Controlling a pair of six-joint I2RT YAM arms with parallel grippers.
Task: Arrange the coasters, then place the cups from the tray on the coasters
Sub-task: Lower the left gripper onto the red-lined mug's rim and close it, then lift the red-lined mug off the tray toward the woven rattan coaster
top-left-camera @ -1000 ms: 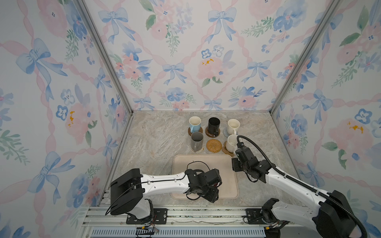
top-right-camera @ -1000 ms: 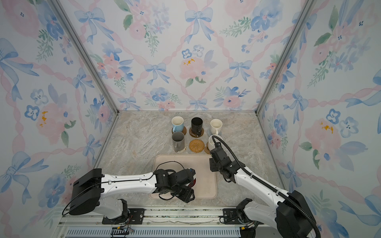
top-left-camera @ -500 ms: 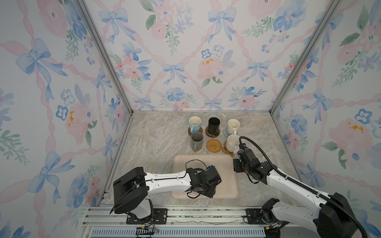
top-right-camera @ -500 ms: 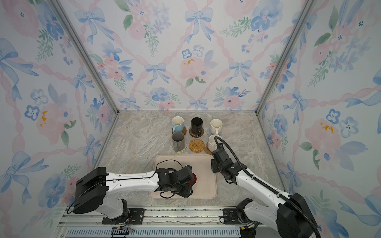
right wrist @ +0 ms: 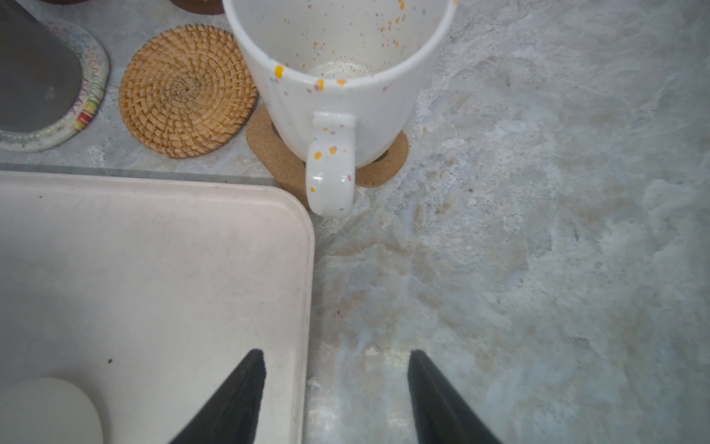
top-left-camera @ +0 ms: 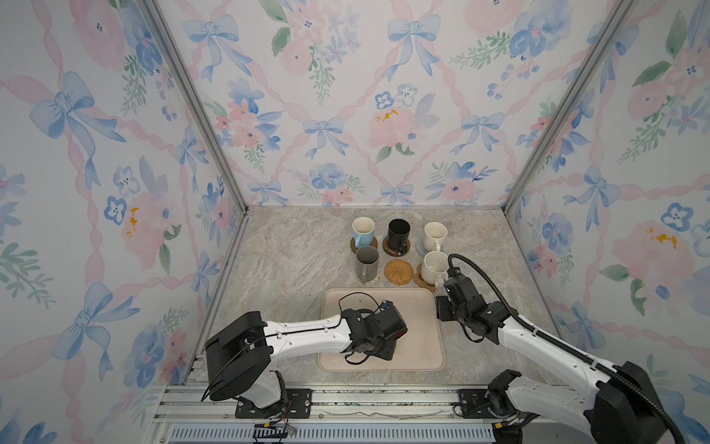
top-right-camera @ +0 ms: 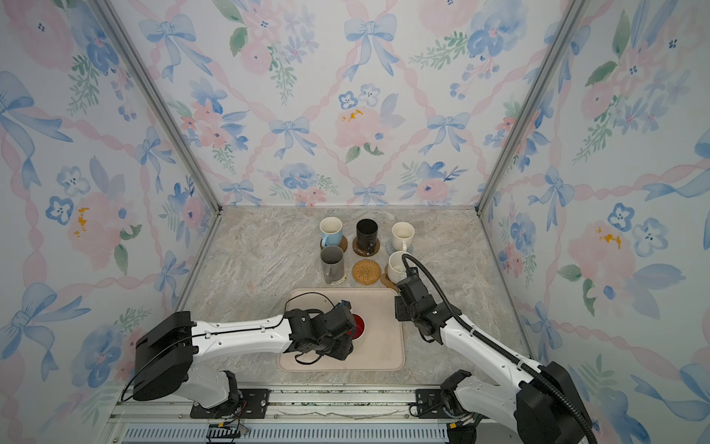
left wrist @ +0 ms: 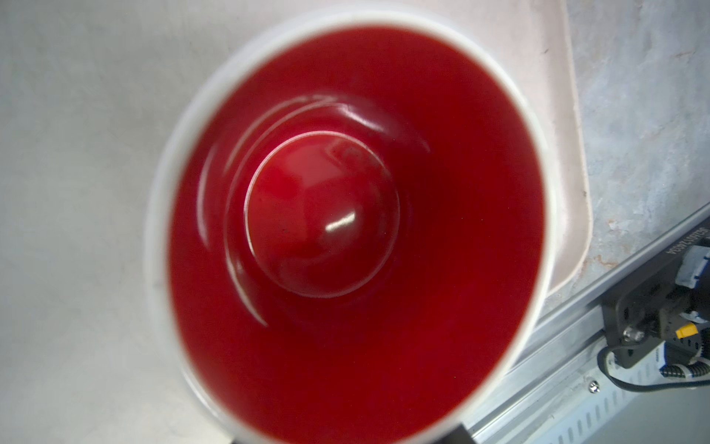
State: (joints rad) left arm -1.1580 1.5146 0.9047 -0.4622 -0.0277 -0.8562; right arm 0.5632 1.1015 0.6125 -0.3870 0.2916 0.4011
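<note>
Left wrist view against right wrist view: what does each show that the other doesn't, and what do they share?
Only the left wrist view: the red inside of the white mug, filling most of the picture, and the base rail past the tray's corner.

Only the right wrist view: the speckled mug on the paw coaster, the bare rattan coaster, the grey mug on the crochet coaster, and the right gripper, jaws open with nothing between them.

Both: the beige tray and the marble tabletop.
</note>
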